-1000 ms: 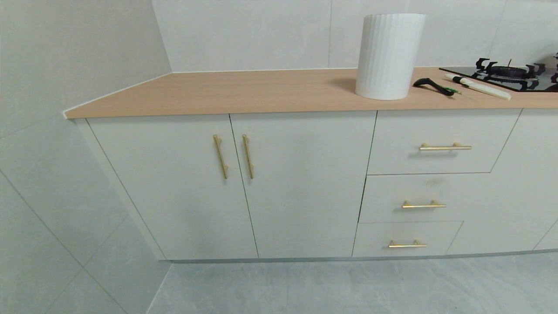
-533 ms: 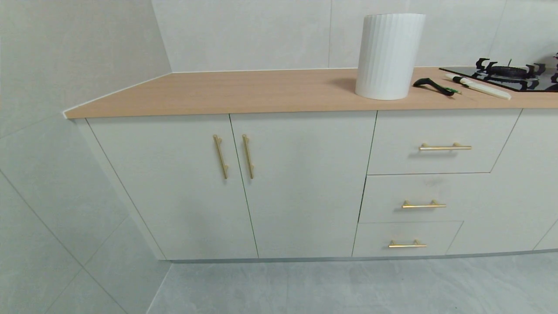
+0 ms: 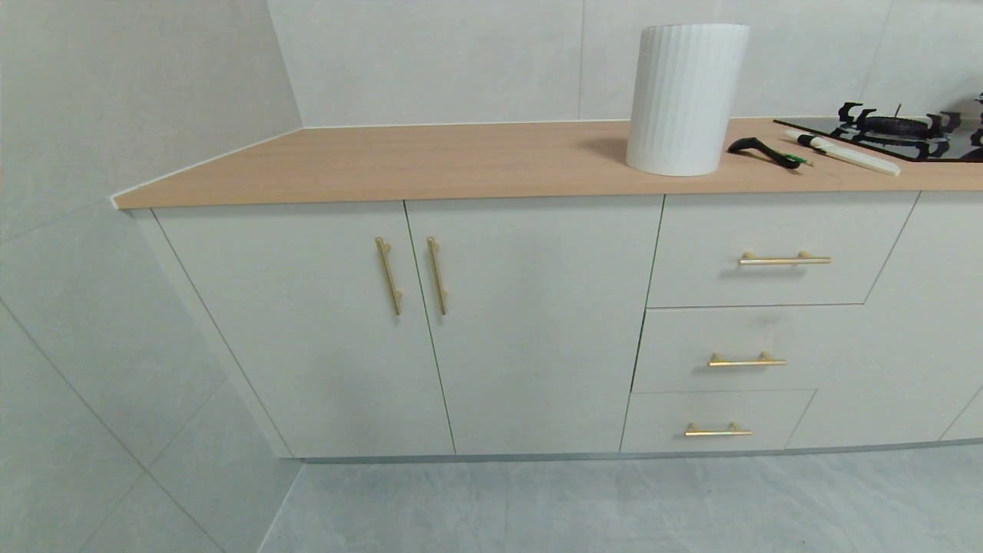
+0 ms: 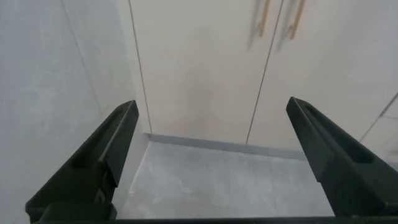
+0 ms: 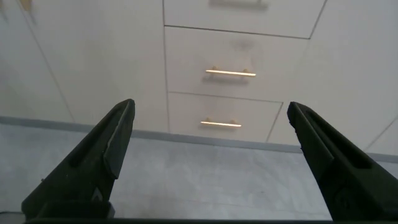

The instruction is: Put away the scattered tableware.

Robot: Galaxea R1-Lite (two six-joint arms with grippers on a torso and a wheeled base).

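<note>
Task progress is judged to be at the very start: nothing has been put away. On the wooden counter [image 3: 430, 161] two loose utensils lie side by side, near each other but apart: a black-handled utensil [image 3: 760, 151] just beside the white ribbed container [image 3: 683, 98], and a long white utensil [image 3: 843, 152] between it and the gas hob [image 3: 895, 127]. Neither utensil is touched by an arm. The container stands upright; whether it is the intended store cannot be told, as its inside is hidden. The three drawers, including the top drawer [image 3: 783, 230], are closed, as are the double doors [image 3: 537, 322]. What is left is therefore the whole job: approach the counter, pick up each utensil and stow it. The head view supplies the counter, the utensils and the full cabinet front. The wrist views supply the state of the tools: the left gripper [image 4: 211, 102] has its jaws spread wide and empty, low before the doors and the floor [image 4: 217, 180]; the right gripper [image 5: 210, 104] is likewise spread wide and empty, facing the middle drawer [image 5: 230, 56] and the bottom drawer [image 5: 221, 112].
</note>
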